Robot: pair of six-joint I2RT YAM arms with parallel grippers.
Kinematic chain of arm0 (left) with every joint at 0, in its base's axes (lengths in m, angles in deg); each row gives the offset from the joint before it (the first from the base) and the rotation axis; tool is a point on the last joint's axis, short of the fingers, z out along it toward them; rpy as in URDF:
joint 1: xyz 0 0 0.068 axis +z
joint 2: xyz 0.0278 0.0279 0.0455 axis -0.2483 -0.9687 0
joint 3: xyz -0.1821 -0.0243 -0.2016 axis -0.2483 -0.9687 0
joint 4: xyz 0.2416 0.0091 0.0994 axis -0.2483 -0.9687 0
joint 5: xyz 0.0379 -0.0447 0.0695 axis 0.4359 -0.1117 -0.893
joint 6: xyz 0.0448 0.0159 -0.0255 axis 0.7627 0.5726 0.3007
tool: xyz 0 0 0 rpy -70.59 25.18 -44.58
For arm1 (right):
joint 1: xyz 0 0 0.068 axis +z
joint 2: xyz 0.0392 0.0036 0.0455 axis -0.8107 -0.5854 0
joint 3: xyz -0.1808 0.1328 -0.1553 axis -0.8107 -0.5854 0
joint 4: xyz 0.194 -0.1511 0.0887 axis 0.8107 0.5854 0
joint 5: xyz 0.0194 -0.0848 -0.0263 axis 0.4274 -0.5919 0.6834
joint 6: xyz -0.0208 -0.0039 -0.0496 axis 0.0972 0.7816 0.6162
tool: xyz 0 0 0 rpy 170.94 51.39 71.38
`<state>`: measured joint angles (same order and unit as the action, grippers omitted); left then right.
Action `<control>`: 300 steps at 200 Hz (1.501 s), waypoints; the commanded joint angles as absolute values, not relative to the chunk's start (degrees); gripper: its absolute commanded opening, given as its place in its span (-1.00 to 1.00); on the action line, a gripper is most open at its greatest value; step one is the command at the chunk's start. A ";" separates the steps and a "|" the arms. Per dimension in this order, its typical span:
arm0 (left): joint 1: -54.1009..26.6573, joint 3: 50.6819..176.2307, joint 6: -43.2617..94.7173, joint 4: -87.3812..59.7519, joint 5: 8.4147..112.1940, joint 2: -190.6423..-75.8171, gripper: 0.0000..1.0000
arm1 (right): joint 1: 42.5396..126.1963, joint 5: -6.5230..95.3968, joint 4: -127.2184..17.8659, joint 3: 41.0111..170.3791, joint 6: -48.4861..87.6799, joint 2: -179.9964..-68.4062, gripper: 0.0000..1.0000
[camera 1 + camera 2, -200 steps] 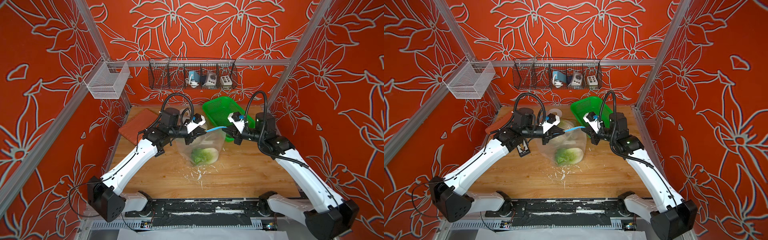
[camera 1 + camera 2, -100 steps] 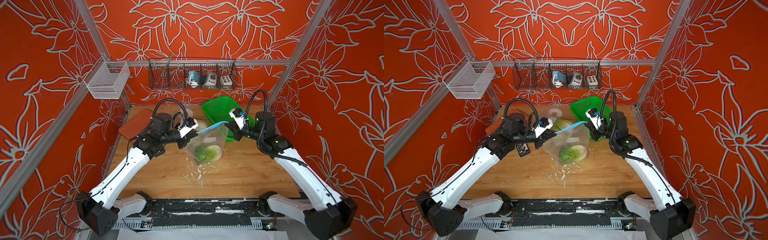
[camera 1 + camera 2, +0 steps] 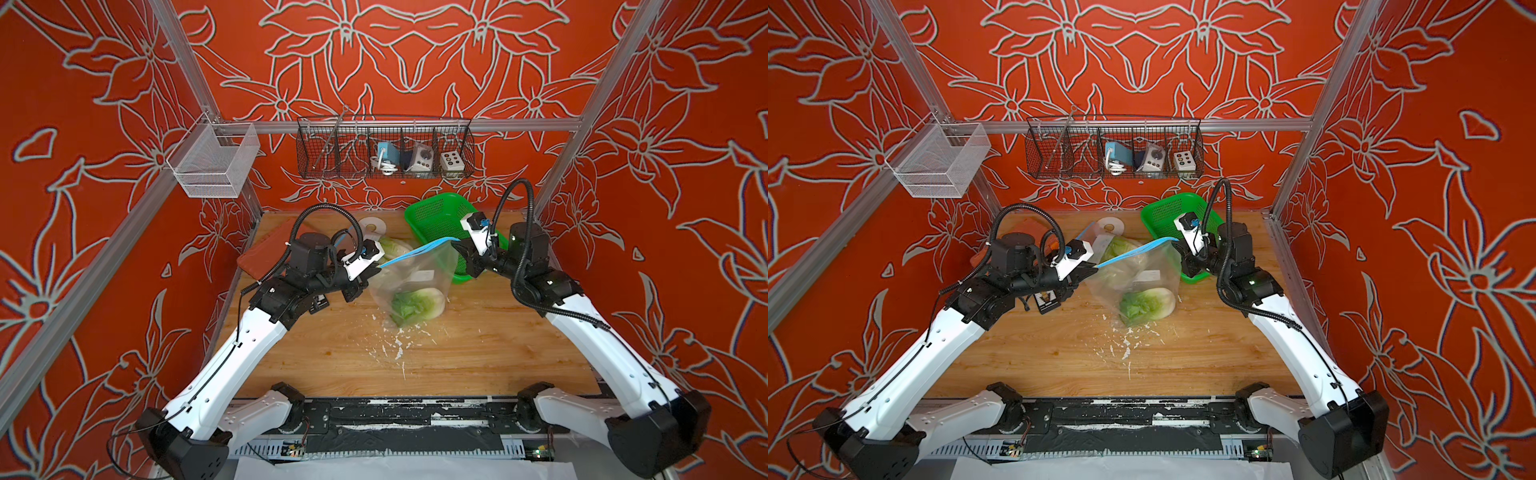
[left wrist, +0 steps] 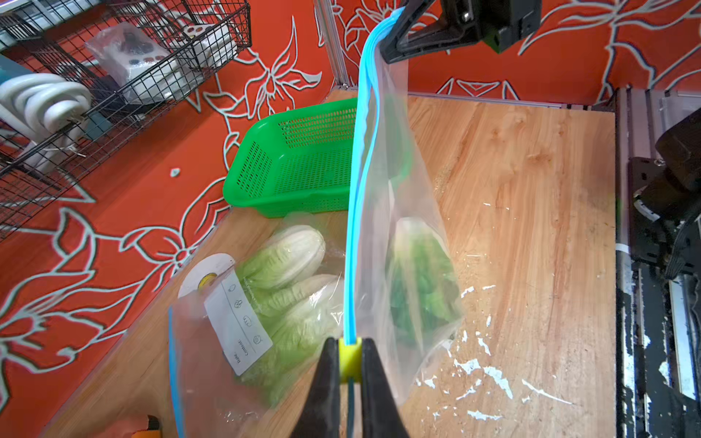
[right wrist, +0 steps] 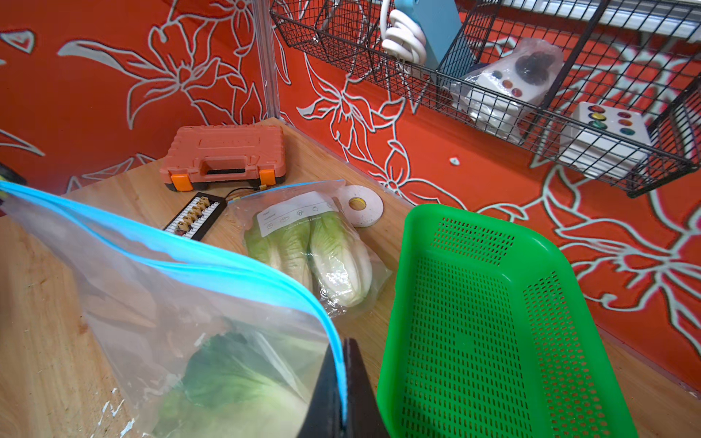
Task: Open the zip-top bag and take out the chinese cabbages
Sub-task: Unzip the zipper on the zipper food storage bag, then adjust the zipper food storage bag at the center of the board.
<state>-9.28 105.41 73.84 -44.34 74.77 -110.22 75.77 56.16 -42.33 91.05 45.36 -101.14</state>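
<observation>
Left wrist view: left gripper (image 4: 349, 364) clamped on yellow slider (image 4: 349, 350) at near end of zip-top bag (image 4: 398, 182). One chinese cabbage (image 4: 421, 288) hangs low inside; three more cabbages (image 4: 288, 261) lie in second bag (image 4: 205, 352) beside. Far corner: right gripper (image 4: 398, 45) pinched shut on it. Keep zip taut, pull slider straight.

Both arms (image 3: 241, 353) have white links, black joints and looping black cables (image 3: 532, 203).

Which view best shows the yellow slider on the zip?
Left wrist: the yellow slider sits pinched in the left end effector. Both top views and the right wrist show mainly the blue zip strip.
</observation>
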 commanded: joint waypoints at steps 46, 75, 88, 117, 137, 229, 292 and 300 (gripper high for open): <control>-8.22 104.69 75.38 -46.89 71.04 -107.98 -0.84 | 75.08 53.36 -44.54 90.89 45.04 -101.44 -1.00; -7.94 104.69 75.69 -47.28 70.26 -107.57 -0.84 | 75.02 53.29 -44.85 91.00 44.59 -101.86 -1.00; -7.90 104.79 75.73 -47.44 70.27 -107.34 -0.84 | 75.04 54.03 -44.77 91.32 44.62 -102.21 -1.00; -7.86 104.84 75.82 -47.44 69.99 -106.86 -0.84 | 75.23 59.69 -43.44 92.65 44.76 -103.36 -1.00; -7.85 105.62 75.82 -48.15 69.06 -104.69 -0.84 | 76.32 61.97 -42.20 94.18 44.71 -103.54 -1.00; -7.86 107.79 76.31 -51.78 67.46 -100.82 -0.84 | 88.32 62.75 -42.49 108.06 45.20 -116.55 -1.00; -7.86 104.15 72.78 -46.03 74.26 -102.99 -0.86 | 88.89 55.74 -44.08 108.65 40.74 -119.07 -0.32; -7.85 103.42 71.99 -44.79 75.38 -103.43 -0.87 | 88.81 52.36 -43.84 107.00 39.27 -117.22 0.05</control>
